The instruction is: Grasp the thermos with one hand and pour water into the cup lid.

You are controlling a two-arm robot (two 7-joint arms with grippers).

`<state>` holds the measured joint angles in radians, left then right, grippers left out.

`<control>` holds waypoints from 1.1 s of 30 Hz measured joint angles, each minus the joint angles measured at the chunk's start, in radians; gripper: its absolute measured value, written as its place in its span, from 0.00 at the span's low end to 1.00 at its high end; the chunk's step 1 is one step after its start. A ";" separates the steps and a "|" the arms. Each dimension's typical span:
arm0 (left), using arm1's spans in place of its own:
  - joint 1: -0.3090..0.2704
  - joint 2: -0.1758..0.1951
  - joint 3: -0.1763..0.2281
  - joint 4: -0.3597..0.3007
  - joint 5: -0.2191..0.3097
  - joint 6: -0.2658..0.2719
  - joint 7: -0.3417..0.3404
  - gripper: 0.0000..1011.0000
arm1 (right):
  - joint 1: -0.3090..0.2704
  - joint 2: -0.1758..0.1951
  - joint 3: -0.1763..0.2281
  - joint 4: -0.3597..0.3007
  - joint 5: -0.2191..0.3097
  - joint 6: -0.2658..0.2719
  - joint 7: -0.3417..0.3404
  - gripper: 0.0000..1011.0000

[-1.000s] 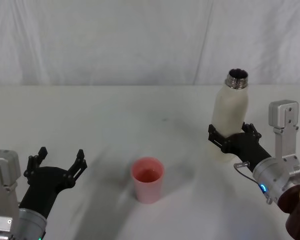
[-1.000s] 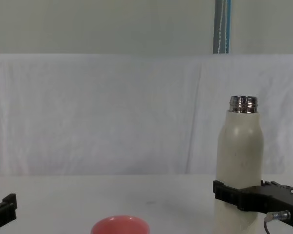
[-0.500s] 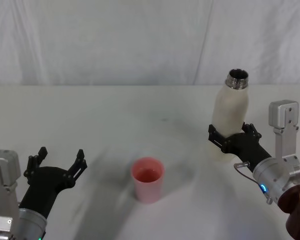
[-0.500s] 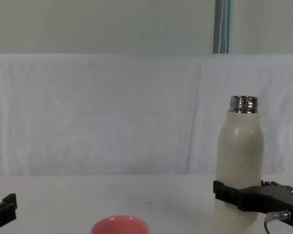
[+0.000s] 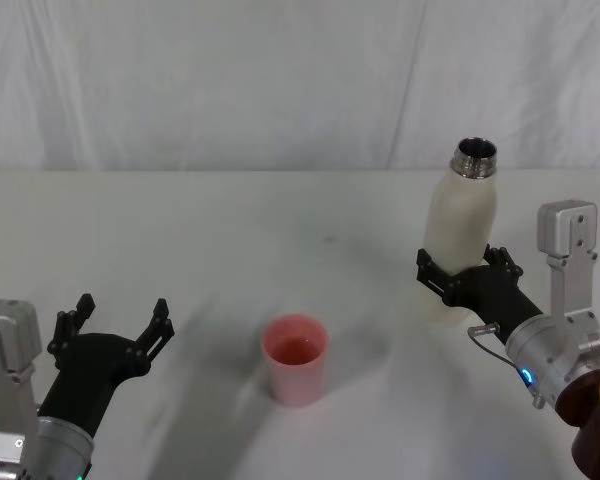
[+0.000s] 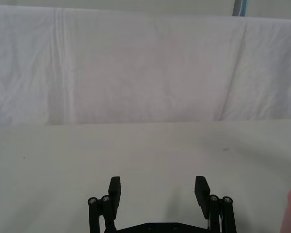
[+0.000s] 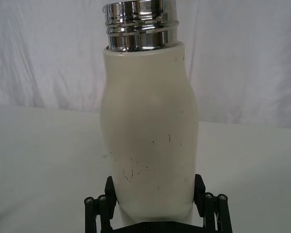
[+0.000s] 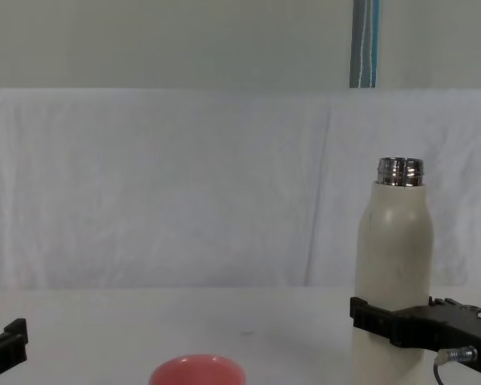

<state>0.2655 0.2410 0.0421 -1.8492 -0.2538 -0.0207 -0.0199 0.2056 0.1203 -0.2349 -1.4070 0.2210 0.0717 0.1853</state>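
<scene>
1 step looks done: right hand [image 5: 462,276] clamped low on upright thermos [image 5: 460,232]. Pour into cup lid [image 5: 296,358] pending. Left hand [image 5: 115,328] idle, fingers apart.

A white table [image 5: 230,230] carries two things. An upright cream-white thermos [image 5: 460,235] stands at its right. A pink cup lid [image 5: 296,358] sits near the middle.

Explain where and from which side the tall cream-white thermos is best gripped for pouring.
Grip the tall cream-white thermos low on its straight body, from its near side, as the right gripper does. Probably best: parallel walls suit the jaws, and the steel neck stays free.
</scene>
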 joint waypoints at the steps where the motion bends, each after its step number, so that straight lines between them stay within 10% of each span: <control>1: 0.000 0.000 0.000 0.000 0.000 0.000 0.000 0.99 | 0.000 0.000 0.000 0.000 0.000 0.000 0.000 0.95; 33: 0.000 0.000 0.000 0.000 0.000 0.000 0.000 0.99 | -0.026 0.056 0.004 -0.113 -0.005 0.021 0.023 0.95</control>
<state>0.2655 0.2410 0.0421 -1.8492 -0.2538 -0.0207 -0.0199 0.1799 0.1759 -0.2311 -1.5202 0.2159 0.0929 0.2082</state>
